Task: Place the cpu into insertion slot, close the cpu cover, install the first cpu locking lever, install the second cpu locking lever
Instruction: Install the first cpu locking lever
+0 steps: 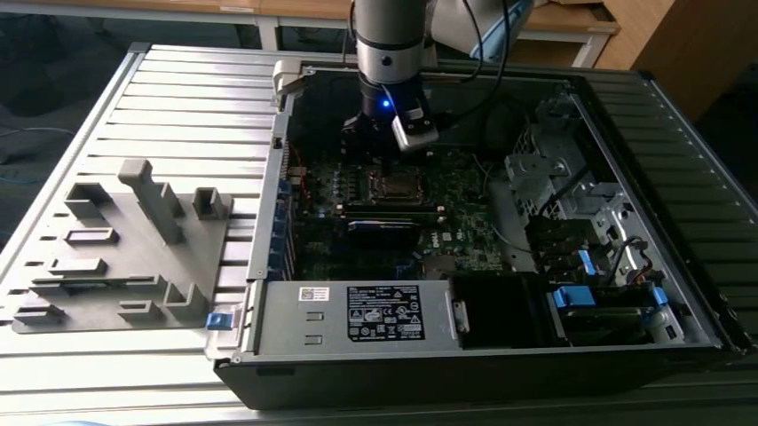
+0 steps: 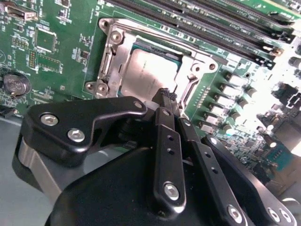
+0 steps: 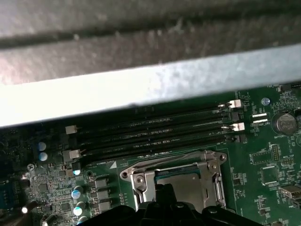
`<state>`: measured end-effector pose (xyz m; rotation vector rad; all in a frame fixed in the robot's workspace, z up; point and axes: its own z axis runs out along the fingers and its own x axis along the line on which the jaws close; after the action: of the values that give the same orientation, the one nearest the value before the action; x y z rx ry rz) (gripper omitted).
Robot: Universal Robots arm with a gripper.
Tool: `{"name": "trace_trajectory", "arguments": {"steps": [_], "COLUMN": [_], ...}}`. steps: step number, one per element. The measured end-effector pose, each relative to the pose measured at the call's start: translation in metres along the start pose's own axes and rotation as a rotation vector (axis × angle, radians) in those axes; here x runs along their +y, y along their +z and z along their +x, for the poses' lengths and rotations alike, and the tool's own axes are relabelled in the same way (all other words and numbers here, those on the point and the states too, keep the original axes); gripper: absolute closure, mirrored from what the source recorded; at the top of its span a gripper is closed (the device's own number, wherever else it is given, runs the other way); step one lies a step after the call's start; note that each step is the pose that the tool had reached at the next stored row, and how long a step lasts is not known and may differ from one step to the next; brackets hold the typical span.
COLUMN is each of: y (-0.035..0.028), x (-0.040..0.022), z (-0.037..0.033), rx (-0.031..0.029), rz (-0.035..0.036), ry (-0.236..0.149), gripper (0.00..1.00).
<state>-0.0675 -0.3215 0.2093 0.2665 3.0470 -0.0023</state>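
Observation:
The cpu (image 2: pixel 146 71) lies in its socket on the green motherboard, its dull silver top showing through the opening of the cpu cover (image 2: pixel 112 52). The cover lies flat over the chip in both wrist views, with the cpu (image 3: pixel 190 184) framed by the cpu cover (image 3: pixel 140 181). My gripper (image 2: pixel 165 96) has its black fingers drawn together, shut, with the tips at one edge of the socket and nothing visible between them. In the exterior view the gripper (image 1: pixel 382 165) hangs inside the open computer case just above the socket (image 1: pixel 397 185). The fingertips hide part of the cover's edge.
Black memory slots (image 2: pixel 202 24) run along one side of the socket, close to the case wall (image 3: pixel 141 89). A coin battery (image 2: pixel 16 84) sits nearby. In the exterior view a power supply (image 1: pixel 355 315) and drive cage (image 1: pixel 569 191) crowd the case; a grey fixture (image 1: pixel 130 248) lies on the table.

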Motion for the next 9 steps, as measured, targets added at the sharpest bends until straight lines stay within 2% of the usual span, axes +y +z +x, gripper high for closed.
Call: {"name": "trace_trajectory", "arguments": {"steps": [3, 9], "y": [0.0004, 0.0013], "x": [0.0005, 0.0025], "z": [-0.0027, -0.0138], "rx": [-0.0001, -0.0001], "rz": [-0.0004, -0.0003], "ry": [0.0, 0.0], "gripper": [0.89, 0.89]}}
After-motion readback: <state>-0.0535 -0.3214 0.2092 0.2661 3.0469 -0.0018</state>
